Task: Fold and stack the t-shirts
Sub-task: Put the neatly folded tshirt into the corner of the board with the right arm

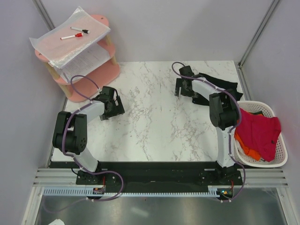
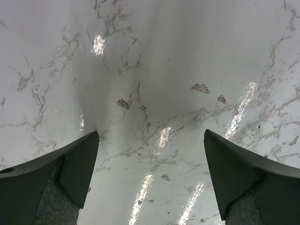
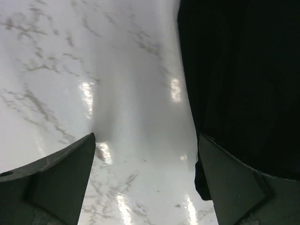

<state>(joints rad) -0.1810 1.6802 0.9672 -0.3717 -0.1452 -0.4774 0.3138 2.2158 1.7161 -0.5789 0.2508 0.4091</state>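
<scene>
A black t-shirt (image 1: 220,85) lies crumpled at the table's far right; in the right wrist view it (image 3: 243,84) fills the right side. My right gripper (image 1: 180,88) is open and empty just left of its edge (image 3: 147,143), its right finger against the cloth. A red t-shirt (image 1: 258,132) drapes over a white basket (image 1: 276,157), with an orange t-shirt (image 1: 246,149) beneath it. My left gripper (image 1: 115,108) is open and empty over bare marble (image 2: 150,136) at the left.
A pink three-tier shelf (image 1: 89,61) with plastic-wrapped papers and a red marker (image 1: 75,35) stands at the far left corner. The marble table (image 1: 154,117) has walls on both sides.
</scene>
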